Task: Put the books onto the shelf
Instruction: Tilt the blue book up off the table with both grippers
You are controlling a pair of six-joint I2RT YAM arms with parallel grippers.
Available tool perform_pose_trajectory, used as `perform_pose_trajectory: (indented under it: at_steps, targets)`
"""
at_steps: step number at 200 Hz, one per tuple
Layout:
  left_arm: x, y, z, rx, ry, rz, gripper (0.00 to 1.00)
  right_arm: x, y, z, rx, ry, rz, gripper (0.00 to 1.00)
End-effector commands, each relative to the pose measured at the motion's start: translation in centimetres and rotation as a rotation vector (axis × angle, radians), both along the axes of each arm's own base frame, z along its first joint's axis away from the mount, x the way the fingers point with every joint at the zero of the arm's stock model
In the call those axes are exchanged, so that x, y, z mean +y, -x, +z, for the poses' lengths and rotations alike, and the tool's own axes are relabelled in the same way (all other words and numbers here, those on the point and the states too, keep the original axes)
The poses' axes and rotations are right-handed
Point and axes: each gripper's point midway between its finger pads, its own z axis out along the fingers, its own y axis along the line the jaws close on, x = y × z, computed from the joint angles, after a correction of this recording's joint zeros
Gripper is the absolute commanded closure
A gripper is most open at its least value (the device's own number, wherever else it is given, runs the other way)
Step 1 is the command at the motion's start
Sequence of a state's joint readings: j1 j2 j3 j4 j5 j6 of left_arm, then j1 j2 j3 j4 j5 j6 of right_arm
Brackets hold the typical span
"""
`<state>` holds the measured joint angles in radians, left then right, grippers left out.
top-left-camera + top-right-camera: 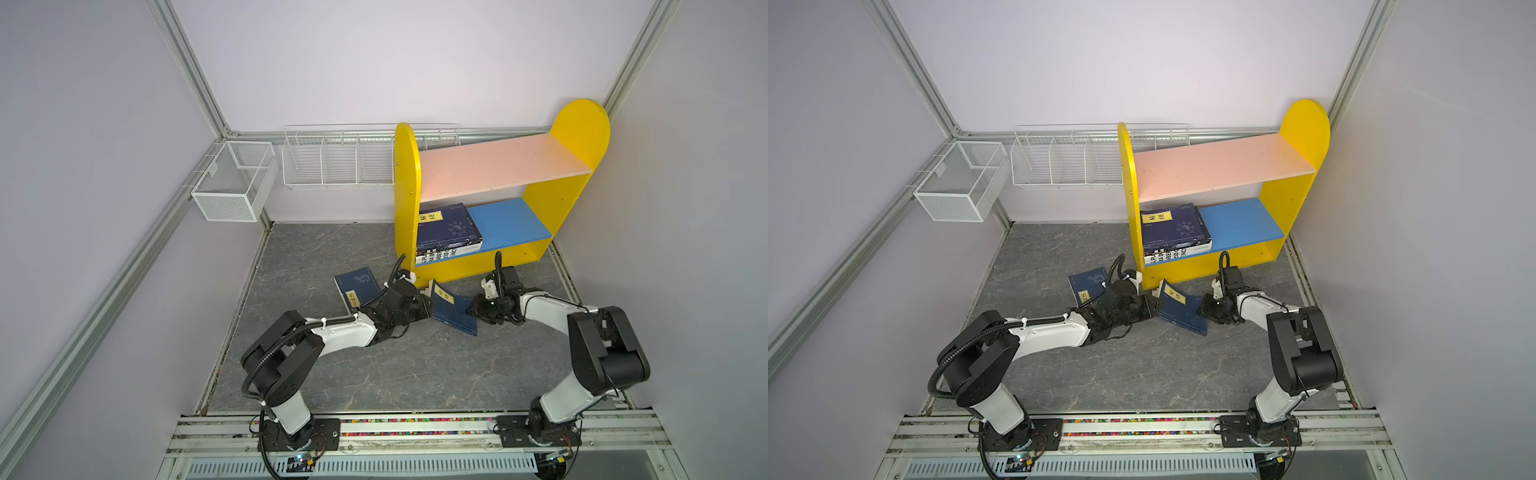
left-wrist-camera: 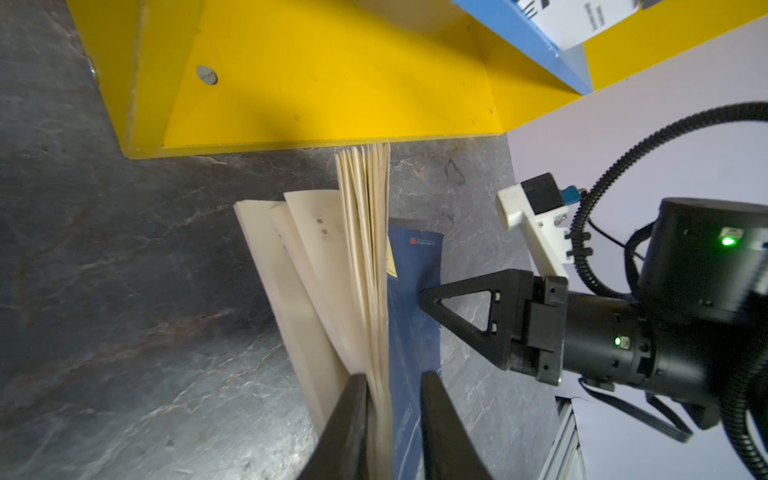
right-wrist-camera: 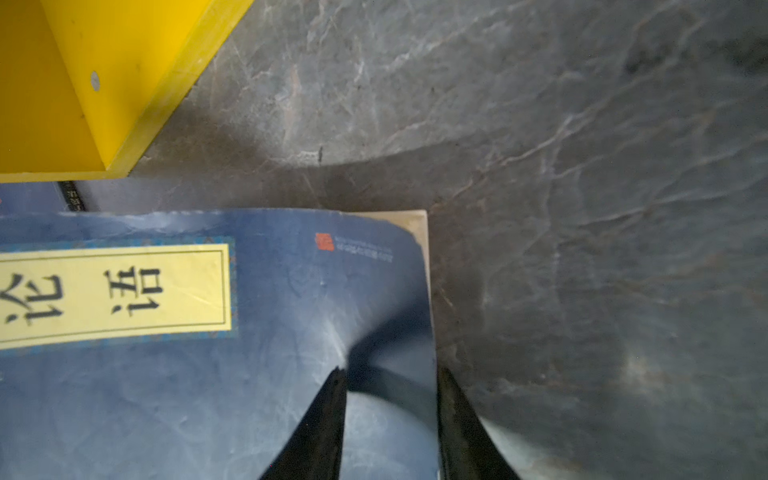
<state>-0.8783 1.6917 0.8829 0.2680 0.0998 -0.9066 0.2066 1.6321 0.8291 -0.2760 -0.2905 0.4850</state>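
The navy book hangs tilted over the tabletop, its far edge almost at the yellow foot of the shelf. The left claw pinches pages and cover; the right claw clamps the opposite edge. The lower board lies bare right of the stacked books; another book lies flat beside the left arm

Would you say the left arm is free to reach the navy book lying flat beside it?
Probably not yet: nothing lies on the flat navy book, but the left claw is gripping the open book.
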Motion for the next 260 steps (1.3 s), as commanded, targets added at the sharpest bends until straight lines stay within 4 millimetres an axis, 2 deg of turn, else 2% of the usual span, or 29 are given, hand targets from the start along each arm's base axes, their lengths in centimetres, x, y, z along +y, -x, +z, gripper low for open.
perform_pose_trajectory:
  at_steps: [1,22,38,60,64,80,85,109,121,138,167,202,230,260]
  targets:
    - [-0.6,1.3,-0.9,0.034,-0.041,-0.034,0.81,1.6,0.5,1.3,-0.005,-0.048,0.071,0.62]
    - [-0.2,1.3,-1.2,0.034,-0.095,-0.029,0.91,1.8,0.5,1.7,-0.012,-0.059,0.075,0.60]
    - [-0.1,1.3,-1.3,0.036,-0.116,-0.030,1.00,1.7,0.5,2.1,-0.019,-0.062,0.071,0.51]
    - [-0.1,1.1,-1.0,0.027,-0.118,-0.025,1.00,1.7,0.4,3.2,-0.030,-0.089,0.071,0.33]
    - [-0.1,1.0,-0.8,0.024,-0.116,-0.025,1.00,0.9,0.1,3.5,-0.032,-0.102,0.044,0.30]
    - [-0.1,0.9,-0.1,0.014,-0.108,-0.019,1.00,0.3,0.2,4.6,-0.037,-0.185,0.014,0.24]
    - [-0.2,0.8,0.2,0.011,-0.099,-0.016,1.00,0.1,0.2,5.0,-0.036,-0.212,0.000,0.18]
    - [-0.3,0.4,1.5,0.012,-0.061,0.002,1.00,-0.9,1.3,6.2,-0.025,-0.343,-0.058,0.04]
    - [-0.4,0.2,2.1,0.022,-0.033,0.011,1.00,-1.1,2.2,6.5,-0.006,-0.397,-0.088,0.00]
    - [-0.8,-0.1,2.8,0.032,0.003,0.022,1.00,-0.6,3.6,6.7,0.021,-0.466,-0.126,0.03]
    - [-1.1,-0.5,3.4,0.040,0.027,0.041,1.00,0.5,5.7,6.9,0.056,-0.630,-0.242,0.00]
    - [-1.3,-0.8,4.1,0.040,0.064,0.061,1.00,-0.1,7.8,7.9,0.018,-0.655,-0.373,0.02]
    - [-1.8,-0.6,4.9,0.044,0.103,0.048,1.00,-0.5,8.3,8.6,-0.029,-0.662,-0.415,0.04]
    - [-2.1,-0.4,5.7,0.043,0.131,0.041,1.00,0.1,8.0,7.8,-0.012,-0.665,-0.424,0.06]
